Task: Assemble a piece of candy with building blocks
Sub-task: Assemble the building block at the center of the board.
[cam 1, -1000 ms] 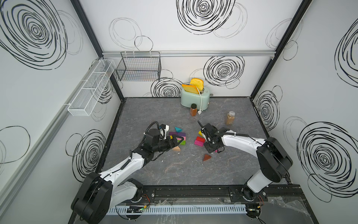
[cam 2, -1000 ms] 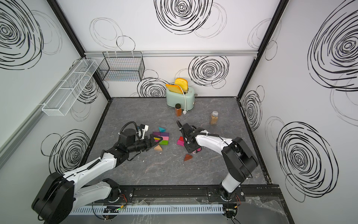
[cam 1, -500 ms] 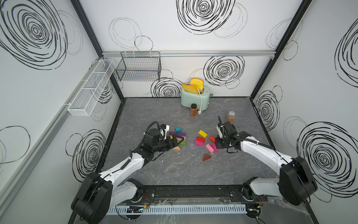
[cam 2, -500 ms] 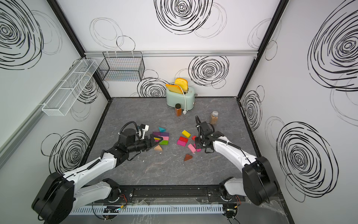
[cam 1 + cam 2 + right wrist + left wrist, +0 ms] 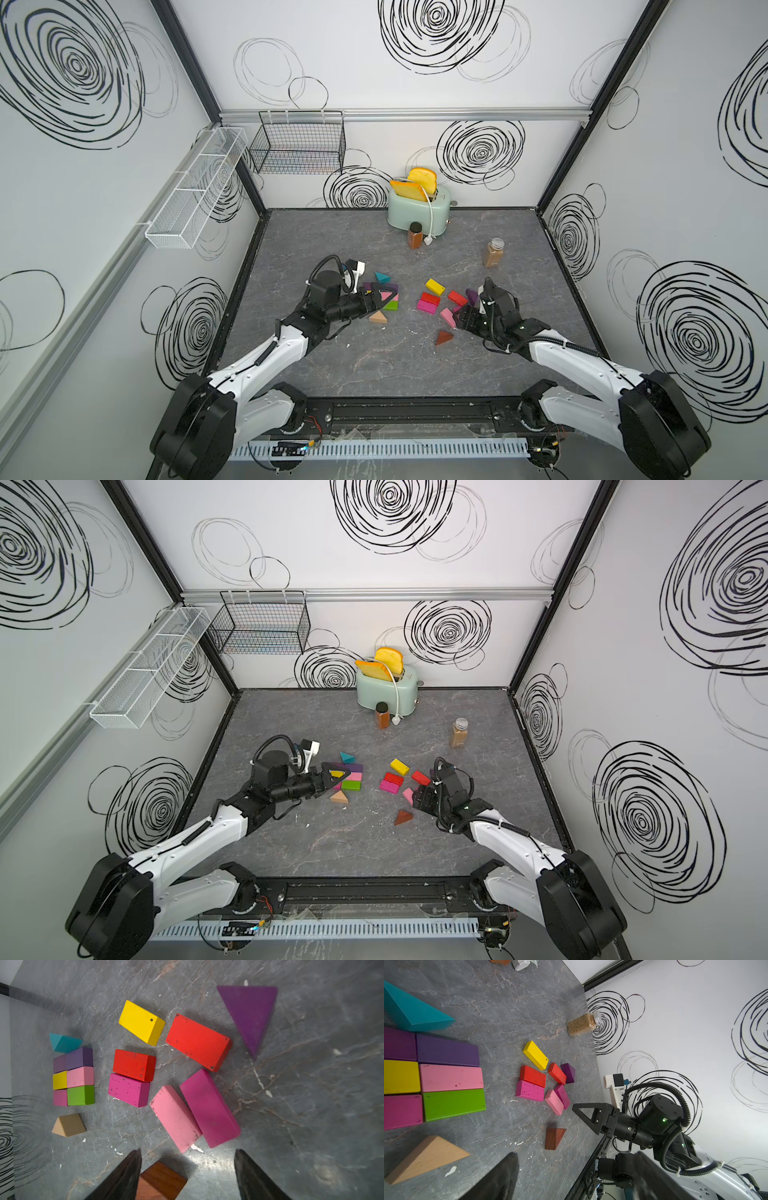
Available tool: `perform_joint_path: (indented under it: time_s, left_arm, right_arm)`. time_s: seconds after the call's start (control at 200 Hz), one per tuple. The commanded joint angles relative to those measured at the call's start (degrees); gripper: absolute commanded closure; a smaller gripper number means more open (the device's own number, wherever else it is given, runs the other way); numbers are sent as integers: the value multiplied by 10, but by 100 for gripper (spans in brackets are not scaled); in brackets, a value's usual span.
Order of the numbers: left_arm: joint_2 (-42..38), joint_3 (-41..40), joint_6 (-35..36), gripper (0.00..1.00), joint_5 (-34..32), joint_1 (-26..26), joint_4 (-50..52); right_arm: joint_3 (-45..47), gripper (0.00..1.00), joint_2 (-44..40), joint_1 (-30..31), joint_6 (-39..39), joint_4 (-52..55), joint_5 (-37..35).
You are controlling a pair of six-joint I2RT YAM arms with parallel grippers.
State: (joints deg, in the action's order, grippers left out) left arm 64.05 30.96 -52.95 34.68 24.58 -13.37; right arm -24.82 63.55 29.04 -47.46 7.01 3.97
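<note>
Over the pink and magenta blocks, the right claw (image 5: 188, 1151) stands wide and empty, seemingly needing to lower and pinch.

Right wrist view: my 2 black gripper fingers (image 5: 124, 1178) and the brown wooden triangular wedge (image 5: 162, 1180) run off the frame edge. In both top views, my left gripper (image 5: 382, 296) covers part of the painted brick grid (image 5: 391, 306); my right gripper (image 5: 460, 318) partly hides the purple wedge (image 5: 471, 296).
</note>
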Motion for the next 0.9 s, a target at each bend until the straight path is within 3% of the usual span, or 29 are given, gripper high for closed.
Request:
perform_joint_path:
  time_s: [0.0,0.54,0.895]
  left_arm:
    - [-10,-2,-4,10,-1,-7,-23]
    - [7,8,1,10,-8,-8,-21]
    - [14,1,7,10,-9,-14,-19]
  right_arm:
    - [9,27,13,-6,-20,-33,21]
    - [20,28,67,-45,12,-76,44]
    - [-50,32,178,-70,71,-107,91]
